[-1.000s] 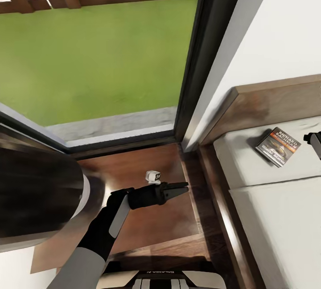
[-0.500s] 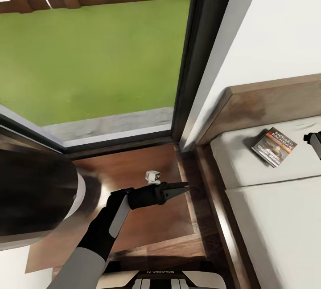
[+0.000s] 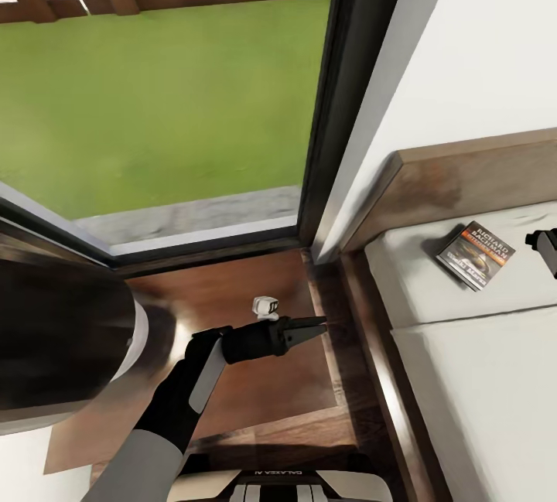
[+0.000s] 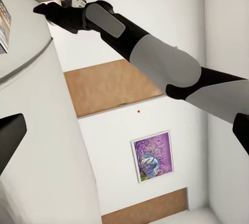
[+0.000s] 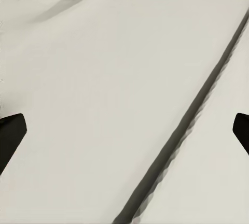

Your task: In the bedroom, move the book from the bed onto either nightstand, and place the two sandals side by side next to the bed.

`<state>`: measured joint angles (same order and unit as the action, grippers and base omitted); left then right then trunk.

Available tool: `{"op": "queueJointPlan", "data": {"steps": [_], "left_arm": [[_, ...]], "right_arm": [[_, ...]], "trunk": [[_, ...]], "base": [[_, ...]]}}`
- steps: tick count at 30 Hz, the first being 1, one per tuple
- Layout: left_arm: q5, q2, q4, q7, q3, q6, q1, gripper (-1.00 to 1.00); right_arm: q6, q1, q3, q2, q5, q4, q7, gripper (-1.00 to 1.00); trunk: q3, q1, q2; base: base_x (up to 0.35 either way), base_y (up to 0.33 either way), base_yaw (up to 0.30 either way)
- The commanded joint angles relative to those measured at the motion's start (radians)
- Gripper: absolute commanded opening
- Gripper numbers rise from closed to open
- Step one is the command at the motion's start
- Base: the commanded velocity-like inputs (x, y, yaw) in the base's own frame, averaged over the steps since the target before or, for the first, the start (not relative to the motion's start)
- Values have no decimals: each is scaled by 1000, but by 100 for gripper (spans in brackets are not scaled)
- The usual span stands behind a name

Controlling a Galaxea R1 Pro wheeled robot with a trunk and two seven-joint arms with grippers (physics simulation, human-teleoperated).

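While the book (image 3: 475,254) lies on the bed (image 3: 464,378), right gripper (image 3: 543,241) sits beside it, fingers spread over the mattress; left gripper (image 3: 309,327) looks open, empty; next: close right on book.

The book (image 3: 475,254) lies on the bed (image 3: 480,378) just left of the right claw (image 3: 544,243). The left claw (image 3: 305,329) hangs over the nightstand (image 3: 232,394), window (image 3: 170,100) beyond, bed to its right.
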<state>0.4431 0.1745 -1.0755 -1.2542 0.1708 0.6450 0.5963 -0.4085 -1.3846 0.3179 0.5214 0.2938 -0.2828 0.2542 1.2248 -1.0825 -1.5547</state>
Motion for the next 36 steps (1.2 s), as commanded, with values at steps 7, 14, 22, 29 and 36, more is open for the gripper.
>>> {"op": "queueJointPlan", "data": {"steps": [7, 14, 22, 29, 36], "left_arm": [[5, 0, 0, -1, 1, 10, 0, 100], [5, 0, 0, -1, 1, 10, 0, 100], [5, 0, 0, -1, 1, 10, 0, 100], [5, 0, 0, -1, 1, 10, 0, 100], [5, 0, 0, -1, 2, 10, 0, 100]], "right_arm": [[35, -1, 5, -5, 11, -1, -1, 100], [148, -1, 6, -6, 10, 2, 0, 100], [154, -1, 4, -7, 9, 2, -1, 100], [154, -1, 4, -7, 8, 2, -1, 100], [154, -1, 4, -7, 8, 2, -1, 100]], "trunk": [[0, 0, 0], [0, 0, 0], [0, 0, 0], [0, 0, 0], [7, -8, -14]], "base": [[0, 0, 0], [0, 0, 0], [0, 0, 0], [0, 0, 0], [0, 0, 0]]}}
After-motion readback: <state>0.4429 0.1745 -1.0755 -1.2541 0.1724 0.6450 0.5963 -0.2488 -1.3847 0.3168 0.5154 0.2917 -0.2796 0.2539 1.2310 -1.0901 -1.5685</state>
